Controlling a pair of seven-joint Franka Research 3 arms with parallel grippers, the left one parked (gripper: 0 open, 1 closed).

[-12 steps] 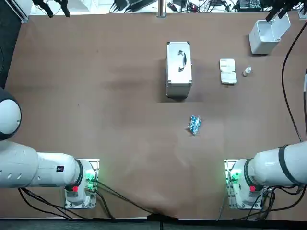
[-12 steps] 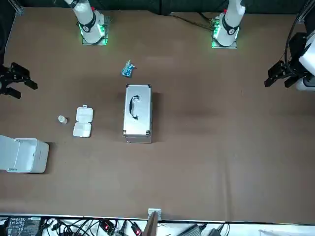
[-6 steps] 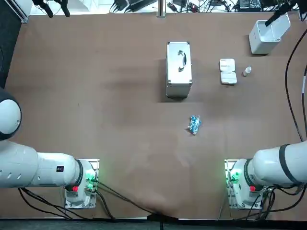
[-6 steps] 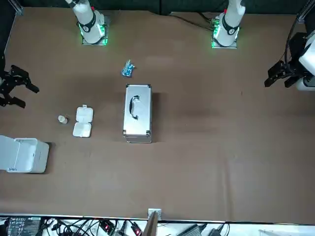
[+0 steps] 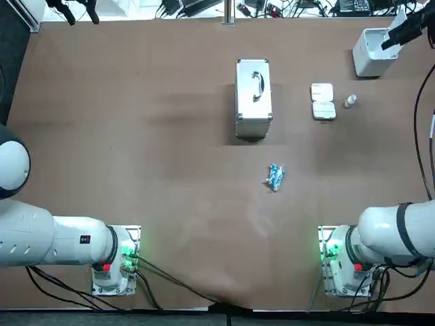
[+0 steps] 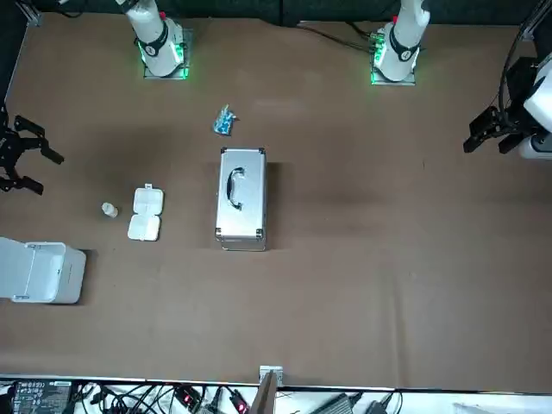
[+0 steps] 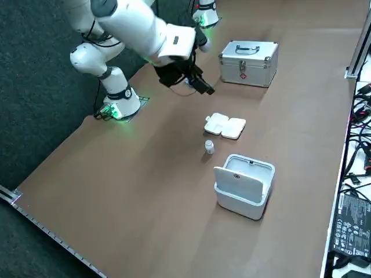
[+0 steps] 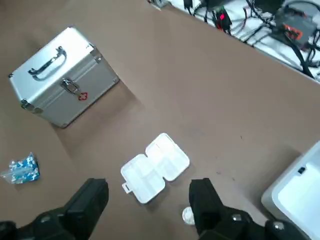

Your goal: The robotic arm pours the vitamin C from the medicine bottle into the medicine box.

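Observation:
The small clear medicine bottle [image 5: 350, 101] [image 6: 109, 210] [image 7: 209, 147] [image 8: 188, 215] stands upright on the brown table. Just beside it lies the white medicine box [image 5: 323, 102] [image 6: 144, 214] [image 7: 225, 125] [image 8: 155, 167], with its lid open. My right gripper [image 5: 399, 37] [image 6: 39, 170] [image 7: 205, 88] [image 8: 147, 205] hangs in the air above the table's right end. It is open, holds nothing and is well apart from the bottle. In the wrist view, the bottle shows close to one fingertip.
A silver carry case [image 5: 253, 98] [image 6: 241, 198] [image 7: 248, 62] [image 8: 62, 76] stands mid-table, left of the medicine box. A blue packet [image 5: 274, 177] [image 6: 224, 122] [image 8: 20, 169] lies nearer my bases. A white open bin [image 5: 375, 49] [image 6: 39, 270] [image 7: 243, 185] sits at the far right corner.
My right gripper has come a little lower at the table's right end, still open and empty. The bottle, medicine box and case have not moved.

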